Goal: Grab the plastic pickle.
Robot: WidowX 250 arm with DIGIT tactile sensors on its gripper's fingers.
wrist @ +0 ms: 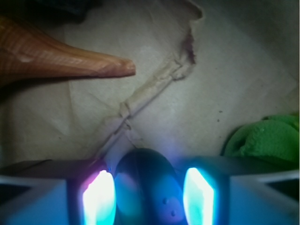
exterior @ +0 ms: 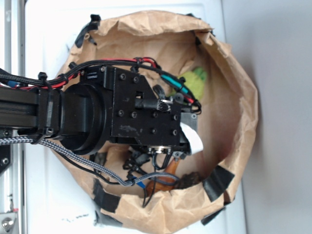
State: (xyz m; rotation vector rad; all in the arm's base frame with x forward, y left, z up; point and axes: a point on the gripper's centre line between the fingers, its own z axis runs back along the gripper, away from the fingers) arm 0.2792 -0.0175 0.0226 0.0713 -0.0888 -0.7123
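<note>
Two glowing fingers [wrist: 99, 197] of our claw [wrist: 147, 197] bracket the plastic pickle [wrist: 146, 187] on the paper bag's [exterior: 243, 97] floor; we cannot tell whether they are pressing it yet. Making sure of the grip and lifting remain.

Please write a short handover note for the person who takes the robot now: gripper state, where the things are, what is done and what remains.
Gripper: its lit fingers on either side of the pickle; cannot tell whether they are pressing it yet.
Pickle: on the floor of the paper bag, between the fingers.
Green plush toy lies to one side, orange-brown shell farther off; both apart from the gripper.
Done: fingers brought to either side of the pickle.
Left: make sure of the grip, lift.
</note>
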